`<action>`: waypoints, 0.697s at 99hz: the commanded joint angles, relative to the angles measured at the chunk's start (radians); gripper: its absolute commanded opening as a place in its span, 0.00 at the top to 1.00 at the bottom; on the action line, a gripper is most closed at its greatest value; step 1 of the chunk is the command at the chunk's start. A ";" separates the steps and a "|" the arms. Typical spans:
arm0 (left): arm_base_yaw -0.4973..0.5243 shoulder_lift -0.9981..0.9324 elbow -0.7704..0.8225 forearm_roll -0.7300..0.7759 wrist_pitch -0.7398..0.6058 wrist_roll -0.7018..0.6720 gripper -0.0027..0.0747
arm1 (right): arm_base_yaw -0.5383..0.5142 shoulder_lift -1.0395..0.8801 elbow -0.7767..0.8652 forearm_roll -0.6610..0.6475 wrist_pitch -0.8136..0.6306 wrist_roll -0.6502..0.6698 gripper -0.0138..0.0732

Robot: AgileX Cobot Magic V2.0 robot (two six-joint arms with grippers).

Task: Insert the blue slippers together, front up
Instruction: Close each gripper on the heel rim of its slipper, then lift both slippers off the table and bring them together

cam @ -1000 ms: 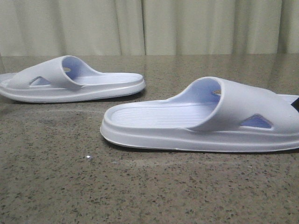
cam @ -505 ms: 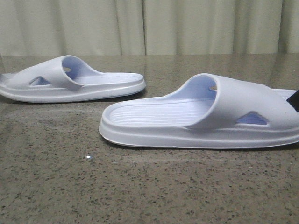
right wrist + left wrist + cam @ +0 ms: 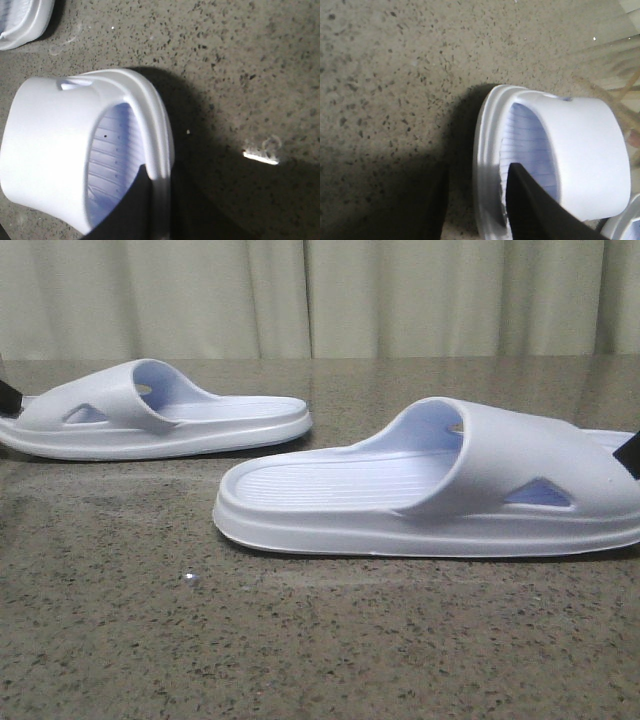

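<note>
Two blue slippers on the table: left slipper [image 3: 160, 420] far left, right slipper [image 3: 430, 490] nearer, right, well apart, soles down. Left gripper [image 3: 475, 210] straddles the left slipper's toe-end rim, one finger [image 3: 530, 210] inside on the footbed, the other outside; closure on rim unclear (cannot tell). Right gripper [image 3: 150, 210] grips the right slipper's rim, closed on it. Risk: thin rim holds may slip or twist when lifted, so the straps misalign and jam at insertion. Speckled stone-look tabletop [image 3: 320, 640], glossy; pale curtain [image 3: 320, 295] behind.
</note>
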 commanded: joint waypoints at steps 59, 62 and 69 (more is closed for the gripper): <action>-0.043 -0.013 -0.022 -0.085 0.080 0.033 0.95 | -0.004 -0.016 -0.026 0.059 0.002 -0.025 0.96; -0.043 -0.015 -0.022 -0.085 0.087 0.033 0.95 | -0.004 -0.016 -0.027 0.065 0.000 -0.025 0.96; -0.043 -0.031 -0.022 -0.085 0.093 0.033 0.95 | -0.004 -0.016 -0.038 0.075 0.000 -0.025 0.96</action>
